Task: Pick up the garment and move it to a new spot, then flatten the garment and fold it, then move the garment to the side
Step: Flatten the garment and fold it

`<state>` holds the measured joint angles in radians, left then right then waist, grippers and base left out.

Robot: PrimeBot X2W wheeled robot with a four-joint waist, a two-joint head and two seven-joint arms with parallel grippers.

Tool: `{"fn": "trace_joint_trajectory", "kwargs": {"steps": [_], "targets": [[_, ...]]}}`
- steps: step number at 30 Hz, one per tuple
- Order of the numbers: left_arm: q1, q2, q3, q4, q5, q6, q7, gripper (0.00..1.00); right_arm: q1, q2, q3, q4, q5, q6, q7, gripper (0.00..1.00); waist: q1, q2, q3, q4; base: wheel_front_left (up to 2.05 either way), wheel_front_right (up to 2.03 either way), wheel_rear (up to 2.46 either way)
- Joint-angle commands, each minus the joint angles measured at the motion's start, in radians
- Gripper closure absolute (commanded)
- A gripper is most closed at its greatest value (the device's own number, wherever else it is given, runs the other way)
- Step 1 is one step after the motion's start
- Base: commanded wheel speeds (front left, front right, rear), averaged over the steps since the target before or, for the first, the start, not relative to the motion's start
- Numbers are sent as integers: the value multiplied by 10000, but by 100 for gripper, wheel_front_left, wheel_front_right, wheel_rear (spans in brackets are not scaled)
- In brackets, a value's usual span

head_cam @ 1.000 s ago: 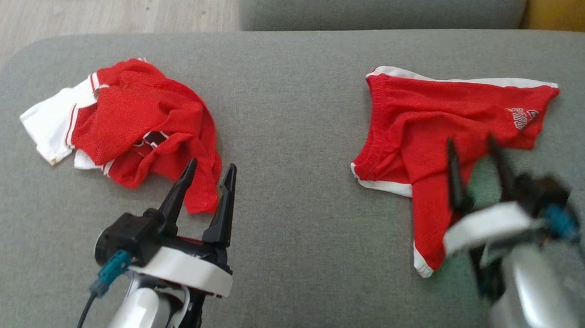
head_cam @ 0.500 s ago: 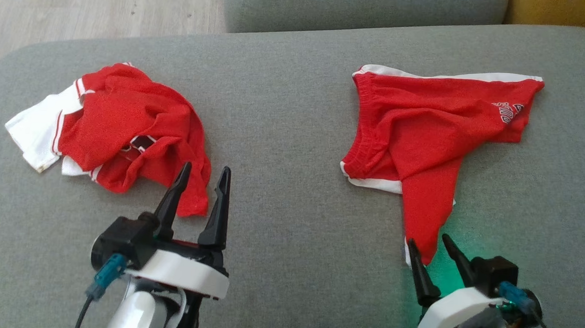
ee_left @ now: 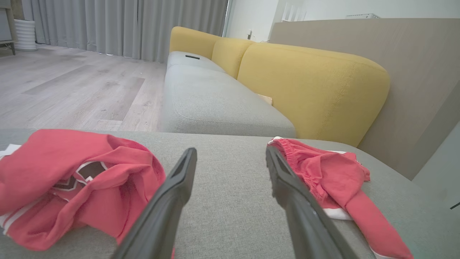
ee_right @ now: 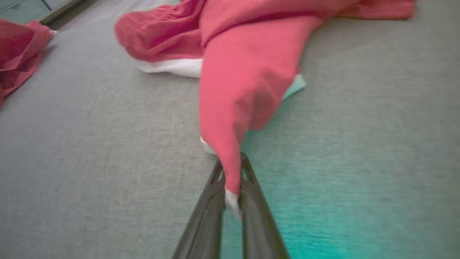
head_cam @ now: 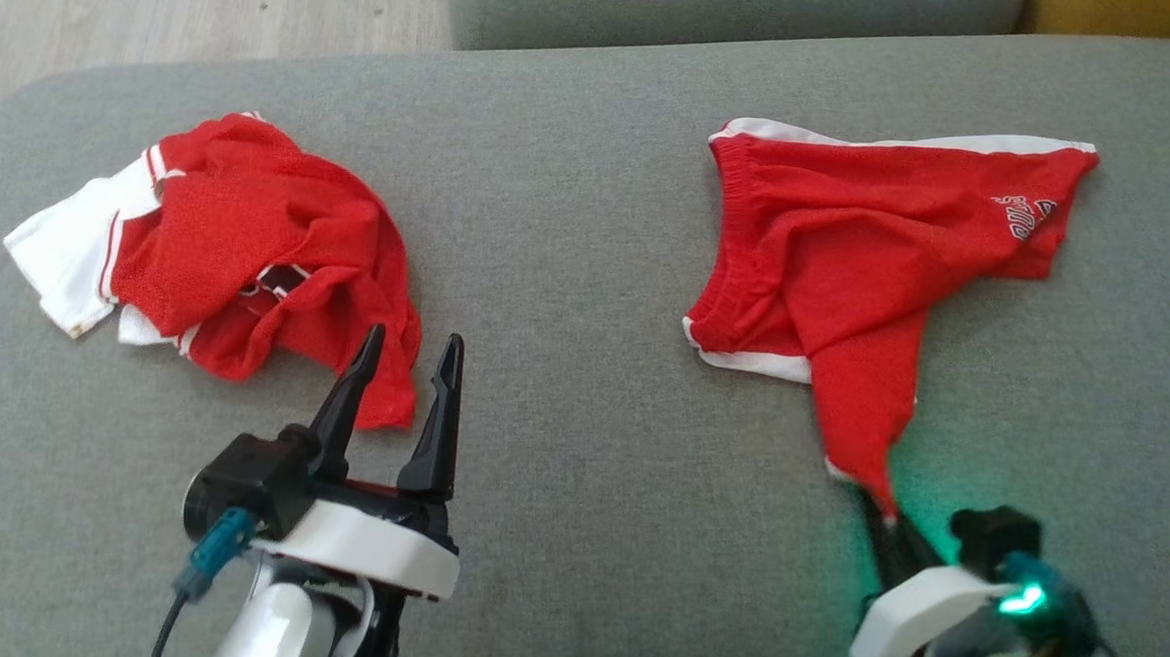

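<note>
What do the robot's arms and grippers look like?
The left gripper and right gripper each have two long black pointed fingers, a black body, a white collar and a silver forearm. Each carries a teal plug with a dark cable; the right one glows green.

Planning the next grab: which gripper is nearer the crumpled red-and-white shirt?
Left. The left gripper stands open beside the shirt; the right gripper is across the cushion, shut on the shorts.
</note>
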<state>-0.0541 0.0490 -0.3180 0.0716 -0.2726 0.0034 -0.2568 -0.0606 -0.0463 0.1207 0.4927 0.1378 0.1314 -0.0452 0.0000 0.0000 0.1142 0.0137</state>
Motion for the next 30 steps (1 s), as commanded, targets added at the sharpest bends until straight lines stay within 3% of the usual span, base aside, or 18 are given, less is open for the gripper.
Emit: {"fn": "trace_joint_trajectory", "kwargs": {"steps": [1, 5, 16, 17, 18, 22, 30], "targets": [[-404, 12, 295, -309, 40, 26, -49, 0, -525, -40, -112, -316, -189, -7, -168, 100, 0, 0, -10, -43, 0, 0, 0], [-409, 12, 323, -309, 61, 29, -49, 0, -768, -194, -1174, -711, -621, -7, -195, 100, 0, 0, -28, -165, 0, 0, 0], [-596, 12, 172, -331, 18, 4, -49, 0, -1730, -1378, -3664, -1231, -1507, -7, 458, 100, 0, 0, 126, -128, 0, 0, 0], [-610, 12, 160, -327, 12, 2, -49, 0, -1796, -1398, -3852, -1192, -1679, -7, 477, 75, 0, 0, 139, -100, 0, 0, 0], [-623, 12, 148, -326, 8, 1, -49, 0, -1874, -1368, -4062, -1179, -1822, -7, 443, 0, 0, 0, 153, -70, 0, 0, 0], [-649, 12, 182, -342, 14, 11, -49, 0, -2065, -1006, -4225, -1252, -2139, -7, 106, 0, 0, 0, 166, -39, 0, 0, 0], [-795, 12, 208, -438, 174, -70, -49, 0, -1616, -303, -3250, -1864, -1853, -7, -595, 0, 0, 0, 179, -431, 0, 0, 0]]}}
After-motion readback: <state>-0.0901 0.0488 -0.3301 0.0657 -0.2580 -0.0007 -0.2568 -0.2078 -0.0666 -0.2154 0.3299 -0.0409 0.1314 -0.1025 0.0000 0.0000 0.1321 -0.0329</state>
